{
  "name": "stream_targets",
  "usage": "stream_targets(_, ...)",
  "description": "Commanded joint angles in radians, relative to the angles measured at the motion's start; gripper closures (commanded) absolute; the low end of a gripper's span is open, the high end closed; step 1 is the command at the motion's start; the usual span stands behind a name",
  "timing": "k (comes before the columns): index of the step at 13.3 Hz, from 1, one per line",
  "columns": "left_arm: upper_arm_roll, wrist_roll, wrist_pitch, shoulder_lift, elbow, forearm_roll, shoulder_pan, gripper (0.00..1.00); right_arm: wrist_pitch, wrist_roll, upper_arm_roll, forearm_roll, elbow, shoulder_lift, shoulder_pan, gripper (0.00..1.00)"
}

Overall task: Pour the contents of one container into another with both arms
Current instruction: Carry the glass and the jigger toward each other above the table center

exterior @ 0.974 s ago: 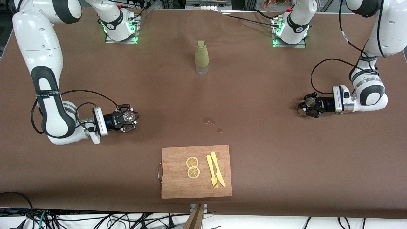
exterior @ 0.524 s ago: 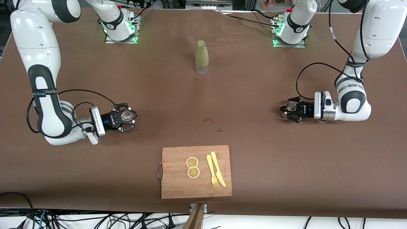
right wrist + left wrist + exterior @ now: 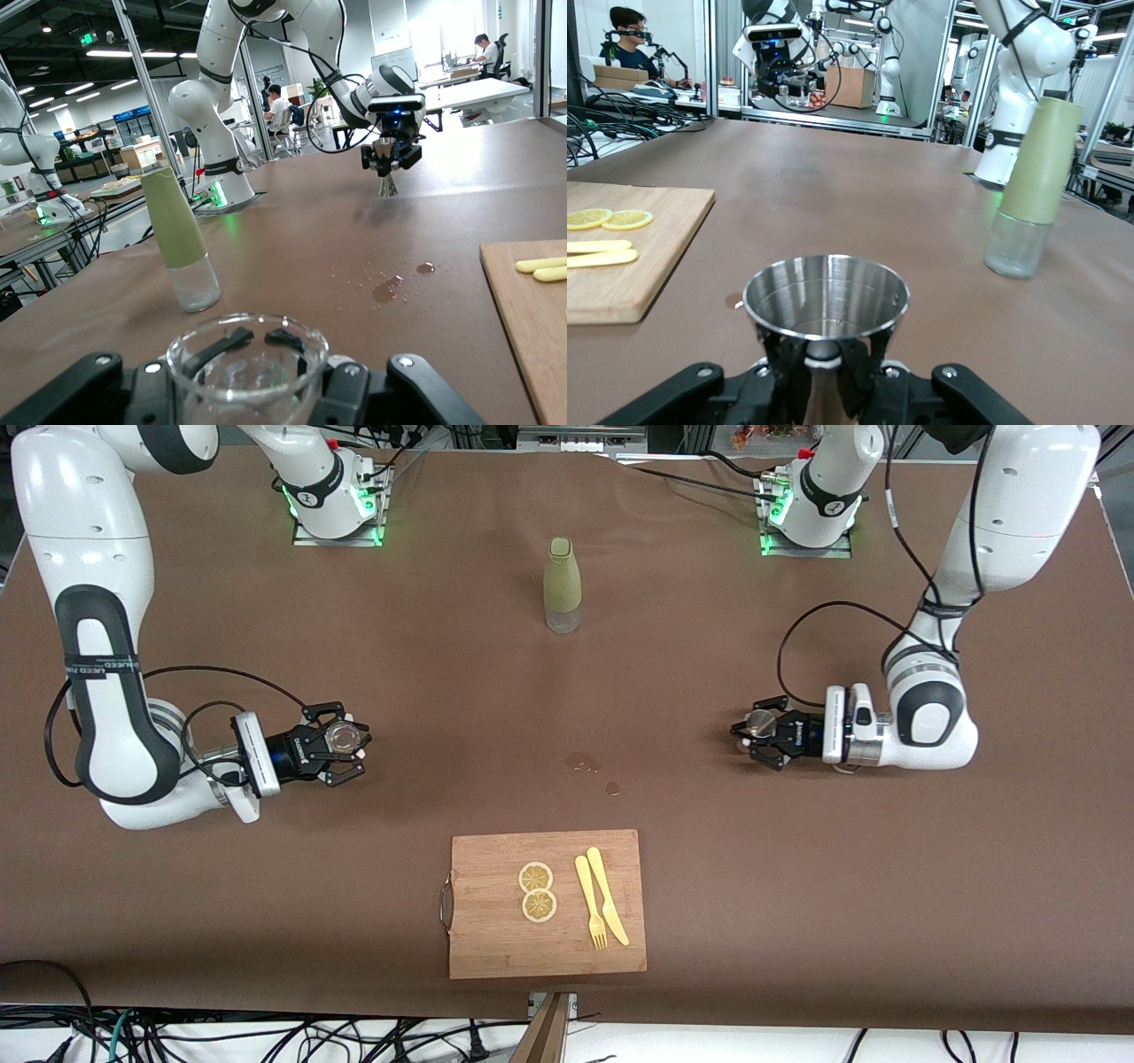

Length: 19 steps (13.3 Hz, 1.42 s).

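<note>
My left gripper point(image 3: 753, 731) is shut on a small steel cup point(image 3: 760, 724), held upright just above the table toward the left arm's end. In the left wrist view the steel cup point(image 3: 826, 297) stands with the left gripper point(image 3: 824, 354) clamped round its narrow stem. My right gripper point(image 3: 350, 740) is shut on a clear glass point(image 3: 345, 736) well above the right arm's end of the table. In the right wrist view the glass point(image 3: 248, 354) sits in the right gripper point(image 3: 257, 341), and the steel cup point(image 3: 386, 181) hangs far off.
A green-sleeved bottle point(image 3: 562, 584) stands mid-table near the bases. A wooden cutting board point(image 3: 496, 948) with two lemon slices point(image 3: 537, 891) and a yellow knife and fork point(image 3: 601, 908) lies near the front camera. Wet spots point(image 3: 585, 762) mark the cloth between board and bottle.
The left arm has carried the steel cup toward the middle of the table. The right arm has drifted slightly back toward its own end with the glass.
</note>
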Motion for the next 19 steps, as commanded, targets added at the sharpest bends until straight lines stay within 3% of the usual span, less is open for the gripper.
stream_targets(1, 0.002, -0.015, 0.046, 0.012, -0.003, -0.11, -0.075, 1.0, -0.01, 0.022, 0.015, -0.012, -0.007, -0.025, 0.019, 0.92)
stream_targets(6, 0.002, -0.017, 0.095, 0.043, 0.011, -0.318, -0.191, 1.0, 0.032, 0.106, 0.013, -0.024, -0.011, -0.065, 0.132, 0.92)
stream_targets(12, -0.021, -0.052, 0.291, 0.046, 0.037, -0.506, -0.306, 1.0, 0.183, 0.222, 0.018, -0.004, -0.008, -0.068, 0.282, 0.92)
stream_targets(19, -0.081, -0.051, 0.422, 0.07, 0.095, -0.61, -0.355, 1.0, 0.266, 0.448, 0.029, 0.01, 0.037, -0.088, 0.387, 0.92)
